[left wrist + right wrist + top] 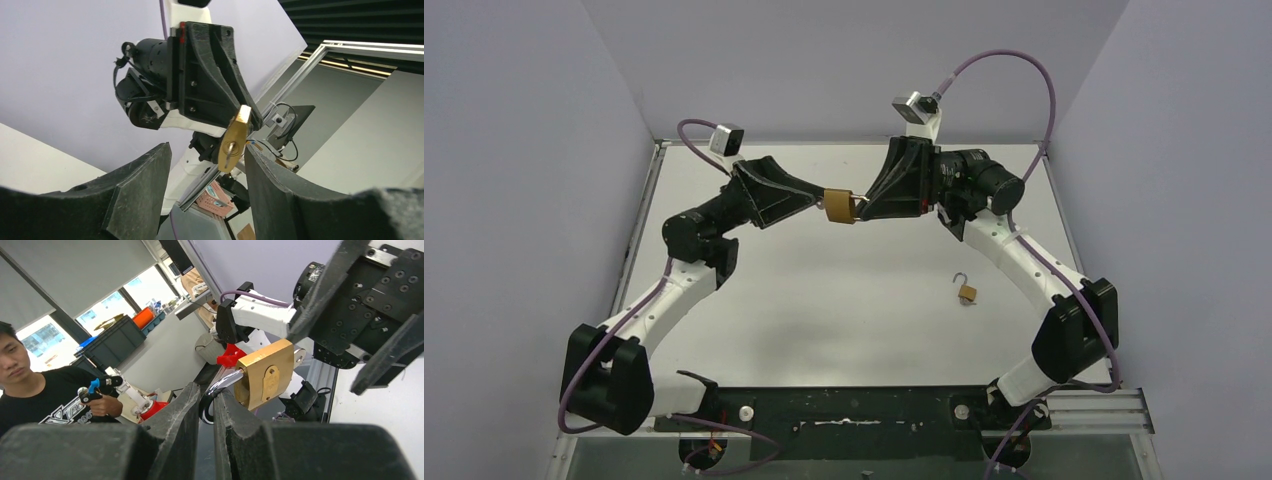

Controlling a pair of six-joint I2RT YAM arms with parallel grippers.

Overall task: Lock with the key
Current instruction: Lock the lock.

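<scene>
A brass padlock [840, 207] hangs in the air above the middle of the table, between my two grippers. My right gripper [862, 207] is shut on its silver shackle [221, 386]; the brass body [265, 374] sticks out past the fingertips in the right wrist view. My left gripper [822, 200] is open, with its jaws wide apart on either side of the lock's keyhole end [234, 140] and not touching it. A small silver key stub [229, 152] shows in the keyhole.
A second, smaller brass padlock [967, 292] with its shackle open lies on the white table [824, 300], right of centre. Grey walls enclose the table on the left, back and right. The arm bases stand at the near edge.
</scene>
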